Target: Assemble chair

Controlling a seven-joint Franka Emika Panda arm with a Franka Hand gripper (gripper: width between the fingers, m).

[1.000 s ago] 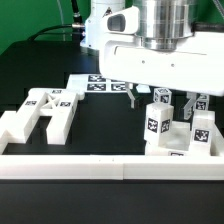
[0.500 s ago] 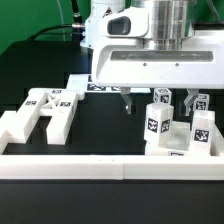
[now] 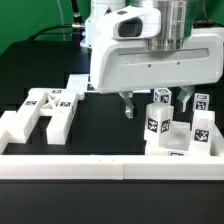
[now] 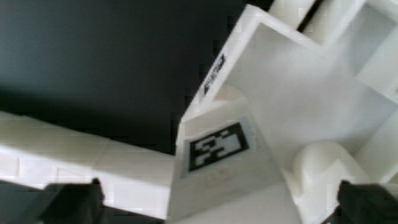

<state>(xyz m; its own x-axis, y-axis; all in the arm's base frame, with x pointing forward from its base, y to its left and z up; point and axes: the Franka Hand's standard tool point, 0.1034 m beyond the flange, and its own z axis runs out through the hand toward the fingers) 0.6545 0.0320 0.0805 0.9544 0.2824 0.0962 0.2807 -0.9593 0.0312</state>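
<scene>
Gripper, exterior view: jaws spread wide, holding nothing. As that view shows it, one finger stands on each side of the top of a tall upright chair part; contact cannot be told from here. That part stands in a tight cluster with a second tagged chair part toward the exterior view's right, close behind the border rail. Well apart, toward the exterior view's left, an H-shaped chair part lies flat on the black table. A corner of the marker board shows behind, mostly hidden by the arm.

Wrist view: a white tagged face of a chair part fills the frame between two dark, blurred fingertips. There is a gap on both sides, so it is not yet clamped. A rounded white knob, probably a peg, sits just beside the tag. Black table beyond.

Handling, my judgement: the parts look like rigid moulded plastic, light and not fragile, matte but smooth enough to slip under a skewed grip. The upright part is tall and narrow, so prone to tipping if nudged. Best hold: across two flat parallel side faces near the top, square-on, clear of the knob and the neighbouring part.
</scene>
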